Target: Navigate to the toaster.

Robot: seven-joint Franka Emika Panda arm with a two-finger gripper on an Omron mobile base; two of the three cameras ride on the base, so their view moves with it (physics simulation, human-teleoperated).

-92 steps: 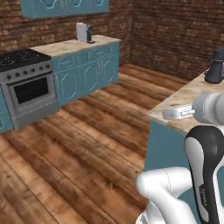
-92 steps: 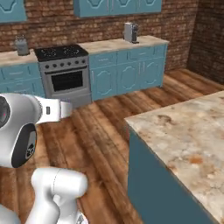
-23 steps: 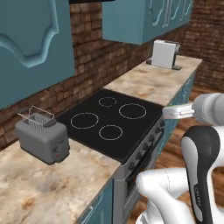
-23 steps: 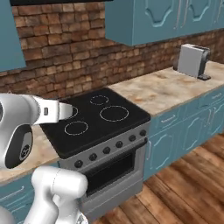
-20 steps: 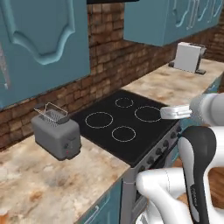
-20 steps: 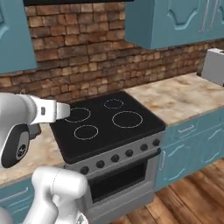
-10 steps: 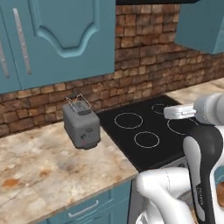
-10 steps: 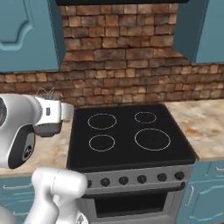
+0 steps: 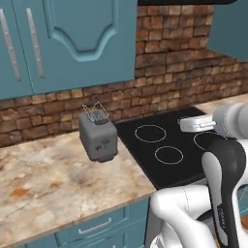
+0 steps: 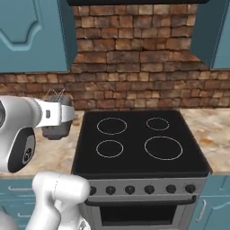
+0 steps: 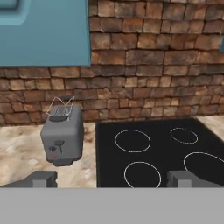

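The toaster [image 9: 98,137] is a small grey box with a wire rack on top and a grey end panel facing me. It stands on the marble counter [image 9: 43,186] just left of the black cooktop [image 9: 167,151], close to the brick wall. In the right base view the toaster [image 10: 57,130] is partly hidden behind my forearm. The hand view has the toaster [image 11: 63,136] at left centre, some way ahead. My gripper [image 11: 113,178] is open with nothing between its fingertips, held in the air in front of the counter.
A stove [image 10: 134,141] with four burner rings and a row of front knobs [image 10: 148,189] stands right of the toaster. Teal wall cabinets [image 9: 72,38] hang above the counter, teal drawers [image 9: 92,226] lie below it, and a brick wall [image 11: 144,65] runs behind.
The base has driven from across the kitchen up to the counter and swung left, so the whole picture shifted. The toaster now sits nearer and more central. The gripper stays open.
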